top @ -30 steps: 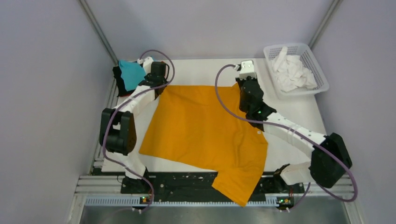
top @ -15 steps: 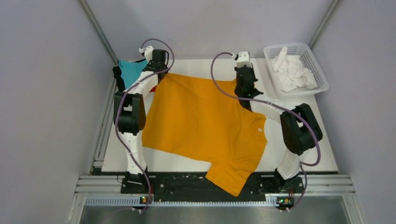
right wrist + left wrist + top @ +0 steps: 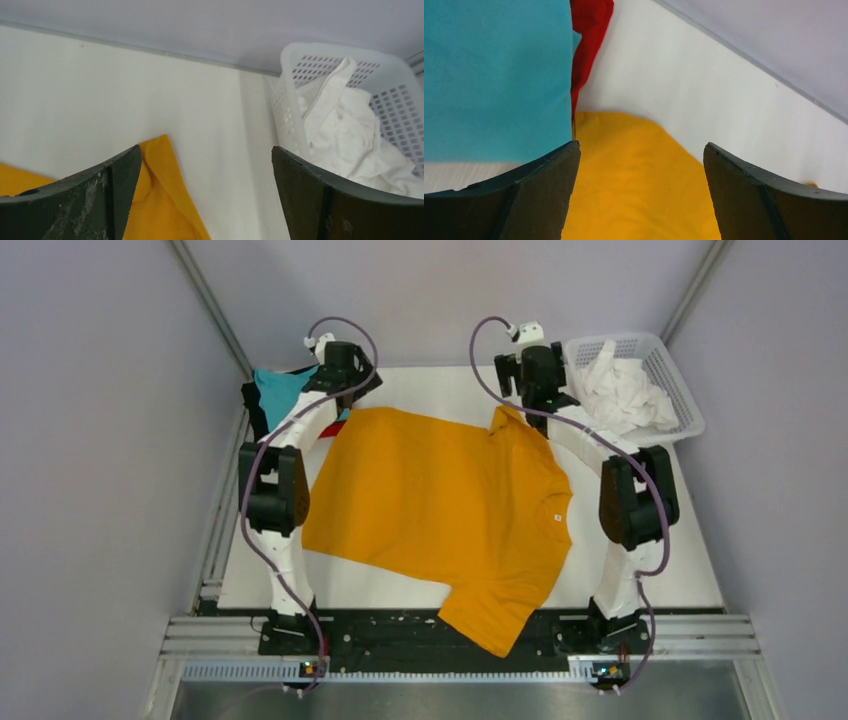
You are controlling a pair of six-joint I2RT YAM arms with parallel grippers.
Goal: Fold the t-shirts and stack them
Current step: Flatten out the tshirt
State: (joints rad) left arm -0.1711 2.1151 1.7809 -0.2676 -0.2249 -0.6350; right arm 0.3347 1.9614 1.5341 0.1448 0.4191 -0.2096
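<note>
A mustard-orange t-shirt (image 3: 440,510) lies spread flat across the table, one sleeve hanging over the near edge. My left gripper (image 3: 346,390) hovers open above its far left corner (image 3: 634,175), which lies loose between the fingers. At the far right sleeve tip (image 3: 160,200), my right gripper (image 3: 531,393) is open too, and the cloth lies by the left finger (image 3: 100,190), ungripped. A teal t-shirt (image 3: 278,392) sits on a black one (image 3: 250,408) at the far left. Beside the teal cloth (image 3: 494,75) a red t-shirt (image 3: 591,30) peeks out.
A white lattice basket (image 3: 684,390) holding crumpled white cloth (image 3: 622,392) stands at the far right corner, close to my right gripper (image 3: 205,149). The back wall (image 3: 200,20) rises just beyond both grippers. Side walls enclose the table (image 3: 430,385).
Both grippers were shut on the shirt's far edge and have now opened, letting it drop flat. Both arms carried it toward the back wall and now stretch farther back.
</note>
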